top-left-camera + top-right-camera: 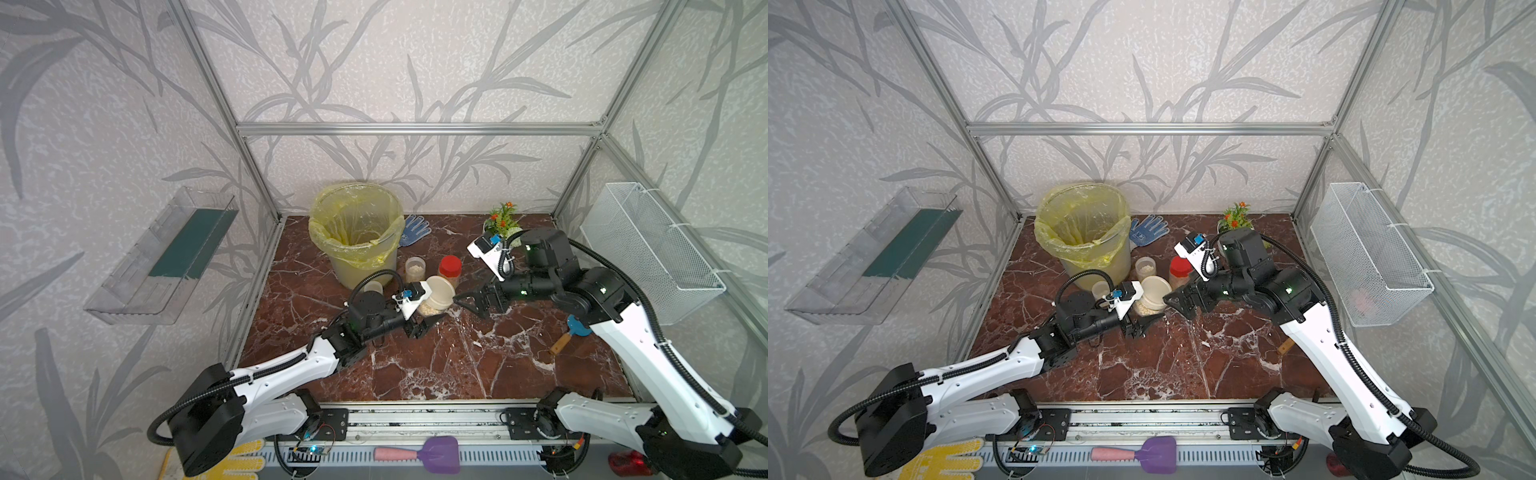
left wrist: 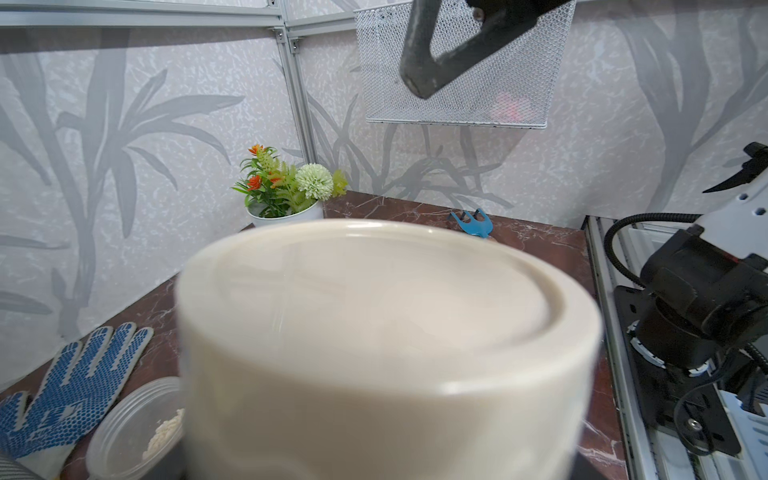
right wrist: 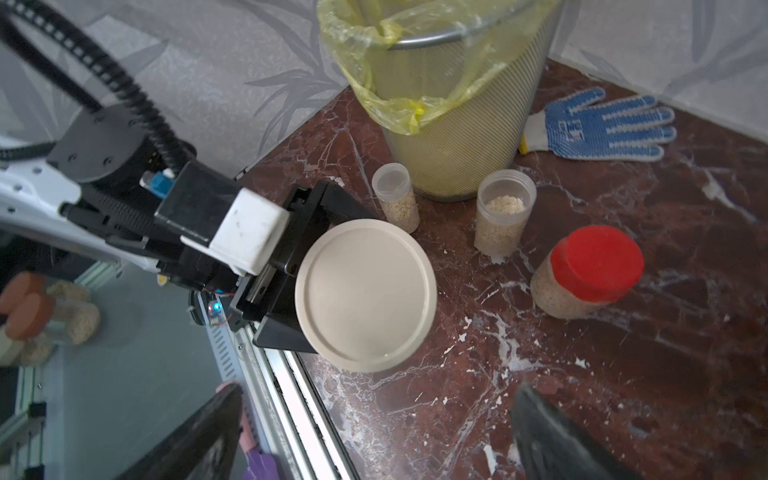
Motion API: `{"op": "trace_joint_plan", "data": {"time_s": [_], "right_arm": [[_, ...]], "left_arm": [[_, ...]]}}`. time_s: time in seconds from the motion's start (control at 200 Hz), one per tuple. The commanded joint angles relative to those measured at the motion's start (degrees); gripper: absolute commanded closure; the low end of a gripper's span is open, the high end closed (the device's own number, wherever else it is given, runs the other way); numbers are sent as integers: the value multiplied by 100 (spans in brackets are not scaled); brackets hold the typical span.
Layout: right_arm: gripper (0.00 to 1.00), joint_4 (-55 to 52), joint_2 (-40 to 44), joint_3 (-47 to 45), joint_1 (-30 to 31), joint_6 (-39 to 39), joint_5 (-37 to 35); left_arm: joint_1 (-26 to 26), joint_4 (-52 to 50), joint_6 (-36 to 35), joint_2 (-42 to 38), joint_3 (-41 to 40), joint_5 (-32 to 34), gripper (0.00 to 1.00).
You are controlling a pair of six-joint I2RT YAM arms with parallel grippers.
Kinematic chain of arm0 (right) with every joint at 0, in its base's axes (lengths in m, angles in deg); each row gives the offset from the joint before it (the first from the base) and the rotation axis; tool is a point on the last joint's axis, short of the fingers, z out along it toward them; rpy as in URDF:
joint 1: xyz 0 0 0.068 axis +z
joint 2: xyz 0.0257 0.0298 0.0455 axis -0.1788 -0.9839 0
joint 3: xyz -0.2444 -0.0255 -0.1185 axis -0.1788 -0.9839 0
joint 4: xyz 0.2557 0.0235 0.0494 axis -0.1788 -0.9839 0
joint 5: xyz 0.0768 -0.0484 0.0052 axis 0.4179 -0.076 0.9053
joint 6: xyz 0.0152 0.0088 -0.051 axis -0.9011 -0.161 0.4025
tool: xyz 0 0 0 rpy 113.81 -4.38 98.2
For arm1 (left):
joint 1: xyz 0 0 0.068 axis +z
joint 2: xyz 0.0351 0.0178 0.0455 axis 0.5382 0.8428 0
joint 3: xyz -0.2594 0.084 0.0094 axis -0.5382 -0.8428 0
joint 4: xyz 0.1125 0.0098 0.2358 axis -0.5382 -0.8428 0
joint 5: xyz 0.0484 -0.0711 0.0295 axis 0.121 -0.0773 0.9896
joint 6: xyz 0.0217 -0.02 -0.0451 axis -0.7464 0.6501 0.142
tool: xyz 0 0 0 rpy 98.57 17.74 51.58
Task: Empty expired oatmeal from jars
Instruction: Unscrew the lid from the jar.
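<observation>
My left gripper clasped the squat jar; its lid blocked my left wrist view. My right gripper stood wide, empty.

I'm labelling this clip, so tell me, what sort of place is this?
Probably a robot test cell dressed as a home corner: aluminium frame with wallpapered panels, marble-look tabletop, left arm and right arm on a rail.
</observation>
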Motion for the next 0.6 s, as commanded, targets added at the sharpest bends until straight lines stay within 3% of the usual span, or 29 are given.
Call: {"op": "trace_joint_plan", "data": {"time_s": [0.0,0.11,0.265,0.595], "right_arm": [[1,-15,2,34,211,-1933,-810],[1,101,-59,31,675,-2751,-1353],[1,60,-242,154,836,-3566,-1792],[1,-514,-886,826,865,-4297,-1746]], "left_arm": [[3,303,-252,-195,30,268,100],[1,289,-339,-195,12,328,100],[4,229,-461,-198,1,375,100],[0,169,-670,-186,-43,455,100]]}}
